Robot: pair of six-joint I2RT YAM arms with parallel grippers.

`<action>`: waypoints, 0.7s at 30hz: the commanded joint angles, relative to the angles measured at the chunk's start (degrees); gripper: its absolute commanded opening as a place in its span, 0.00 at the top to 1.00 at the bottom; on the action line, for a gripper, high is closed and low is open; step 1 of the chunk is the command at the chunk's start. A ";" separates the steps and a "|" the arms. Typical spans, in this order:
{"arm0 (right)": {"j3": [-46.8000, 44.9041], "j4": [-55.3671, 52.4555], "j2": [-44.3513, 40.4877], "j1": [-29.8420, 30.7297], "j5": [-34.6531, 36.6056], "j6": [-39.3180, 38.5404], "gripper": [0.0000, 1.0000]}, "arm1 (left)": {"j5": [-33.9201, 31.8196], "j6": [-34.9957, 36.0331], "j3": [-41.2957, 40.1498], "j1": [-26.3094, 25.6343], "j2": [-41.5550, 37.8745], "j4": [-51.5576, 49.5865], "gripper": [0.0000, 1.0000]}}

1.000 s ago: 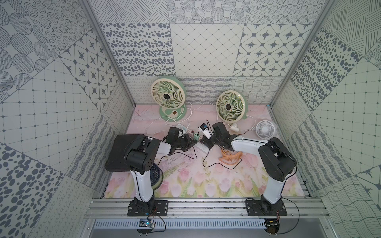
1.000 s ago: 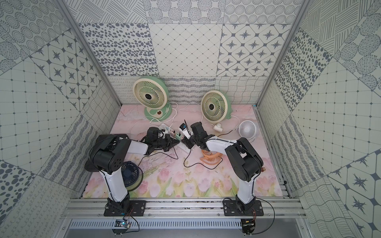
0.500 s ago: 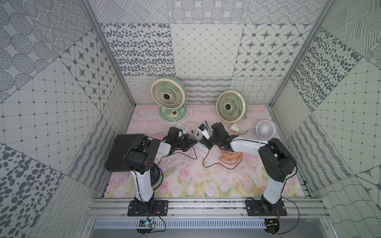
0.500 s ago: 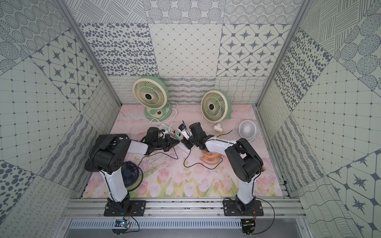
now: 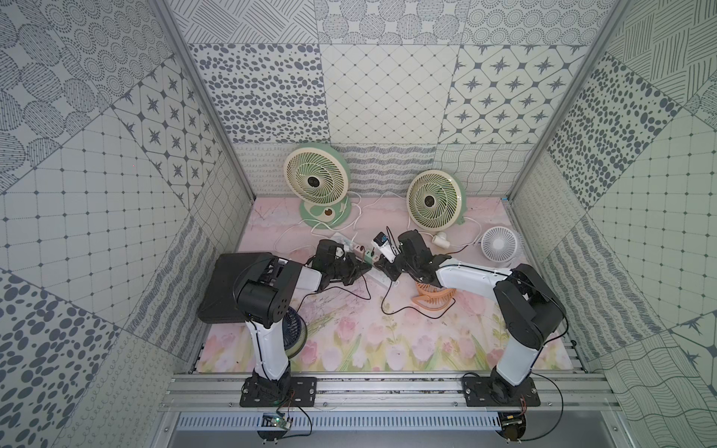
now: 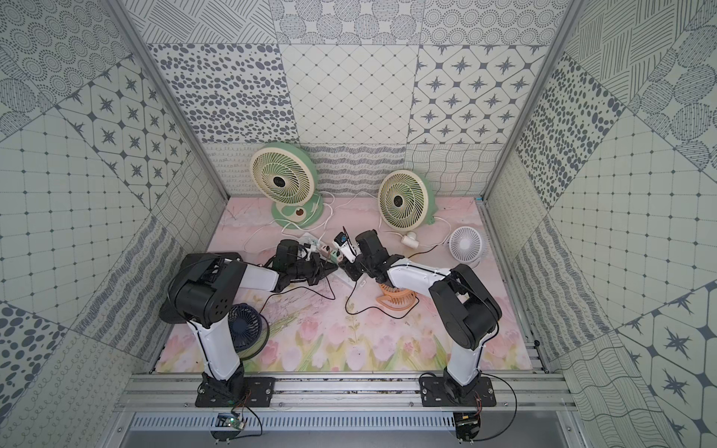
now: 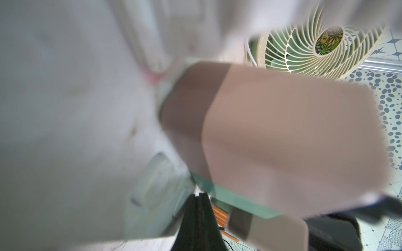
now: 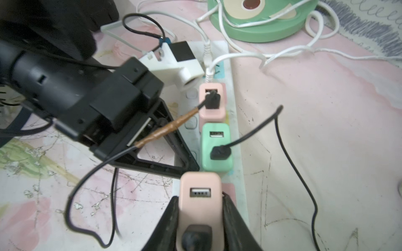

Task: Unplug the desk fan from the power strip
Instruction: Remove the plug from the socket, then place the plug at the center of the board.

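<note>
Under the right fingers (image 8: 231,219) lies the power strip (image 8: 231,117).

White arm links (image 5: 469,276), black joints (image 5: 265,298), black triangular left end effector (image 8: 192,167)

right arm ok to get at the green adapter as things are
Likely not yet: the right gripper is shut on the peach adapter. The green adapter sits next along the power strip, nothing between them.
</note>
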 commanded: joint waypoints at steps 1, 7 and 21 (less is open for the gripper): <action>-0.10 0.04 -1.97 0.65 0.56 -0.44 0.88 | -4.49 1.02 -1.06 -0.14 0.60 -6.19 1.00; -0.55 -1.58 -5.95 -2.02 -1.17 4.55 0.88 | -4.12 1.10 -0.99 -0.11 0.09 -6.36 1.00; -3.96 -14.14 -18.95 -1.89 -11.54 10.38 0.86 | -4.11 2.45 0.00 -0.14 -3.56 -9.20 1.00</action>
